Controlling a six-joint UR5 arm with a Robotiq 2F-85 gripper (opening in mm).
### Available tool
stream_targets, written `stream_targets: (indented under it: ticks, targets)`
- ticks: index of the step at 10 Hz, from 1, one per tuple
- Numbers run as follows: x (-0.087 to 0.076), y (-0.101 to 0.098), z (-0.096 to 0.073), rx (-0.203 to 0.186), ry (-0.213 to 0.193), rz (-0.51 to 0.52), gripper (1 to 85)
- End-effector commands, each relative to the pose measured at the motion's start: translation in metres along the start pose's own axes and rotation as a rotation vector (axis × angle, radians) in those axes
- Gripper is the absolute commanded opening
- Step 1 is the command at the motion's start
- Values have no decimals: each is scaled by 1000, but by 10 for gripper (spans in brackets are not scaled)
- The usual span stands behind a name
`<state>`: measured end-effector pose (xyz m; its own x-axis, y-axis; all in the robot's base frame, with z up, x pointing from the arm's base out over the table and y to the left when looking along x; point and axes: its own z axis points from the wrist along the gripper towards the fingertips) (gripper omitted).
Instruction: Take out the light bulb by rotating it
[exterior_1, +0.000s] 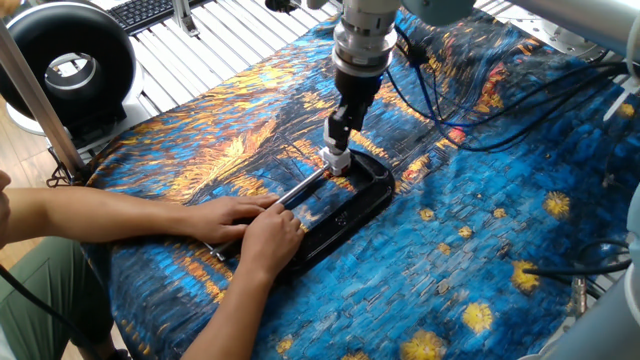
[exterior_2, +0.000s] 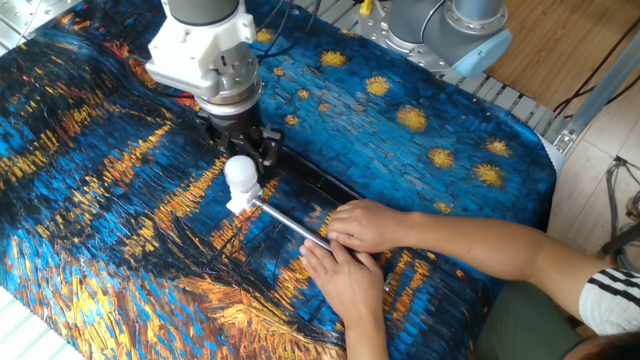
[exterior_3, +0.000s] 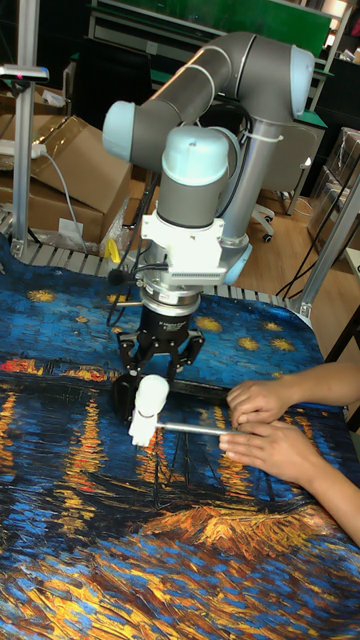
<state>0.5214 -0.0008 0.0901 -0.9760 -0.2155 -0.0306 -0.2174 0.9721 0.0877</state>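
Observation:
The light bulb (exterior_2: 240, 172) (exterior_3: 152, 393) stands upright in a short white socket (exterior_1: 335, 160) at the end of a black C-clamp (exterior_1: 352, 203). In one fixed view a gripper finger hides the bulb's globe. My gripper (exterior_1: 340, 130) (exterior_2: 252, 150) (exterior_3: 158, 368) hangs right at the bulb's top with its fingers spread, and I see no grip on the globe. A person's two hands (exterior_1: 250, 225) (exterior_2: 365, 230) press down on the clamp and its metal bar (exterior_2: 290, 225).
The painted blue and orange cloth (exterior_1: 480, 230) covers the table. Black cables (exterior_1: 520, 85) trail over its far right side. A black ring-shaped device (exterior_1: 65, 65) stands past the left edge. A second arm's base (exterior_2: 450, 25) sits at the far side.

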Motion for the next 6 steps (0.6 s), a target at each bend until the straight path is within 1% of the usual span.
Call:
stream_targets:
  ticks: [1, 2, 3, 4, 5, 6]
  targets:
    - [-10, 8, 0, -31, -23, 91, 567]
    - [-10, 2, 1, -14, -30, 80, 567]
    - [-10, -1, 2, -7, -34, 79, 567]
    - [-10, -7, 3, 17, -34, 78, 557]
    - [-11, -8, 4, 20, -37, 83, 553]
    - [-13, -7, 4, 16, -39, 89, 553]
